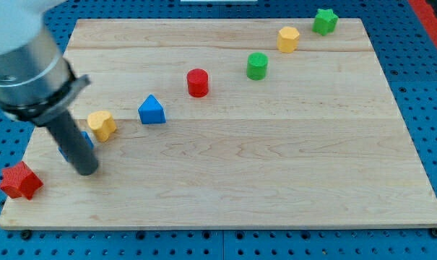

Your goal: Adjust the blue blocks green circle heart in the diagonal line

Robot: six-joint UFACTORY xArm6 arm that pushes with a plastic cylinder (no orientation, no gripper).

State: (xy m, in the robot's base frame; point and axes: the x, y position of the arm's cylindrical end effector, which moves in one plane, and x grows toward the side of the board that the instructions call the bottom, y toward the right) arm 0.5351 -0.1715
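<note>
Underneath everything lies a pale wooden board (276, 173) on a blue perforated table (420, 87). Across it, a diagonal runs from the red star block (20, 180) up through the yellow heart block (101, 125), blue house-shaped block (152, 110), red cylinder (197, 82), green cylinder (257, 66) and yellow hexagon block (288, 39) to the green star block (324, 21). A second blue block (86, 139), shape unclear, hides behind the rod. With no claw to open, the rod points straight down, and the tip (87, 172) is just below that block.

You have four off-task blocks on the wooden board (276, 180).
Red star (20, 180) bottom left, red cylinder (197, 82) mid-row, yellow hexagon (288, 39) and green star (324, 21) top right.
</note>
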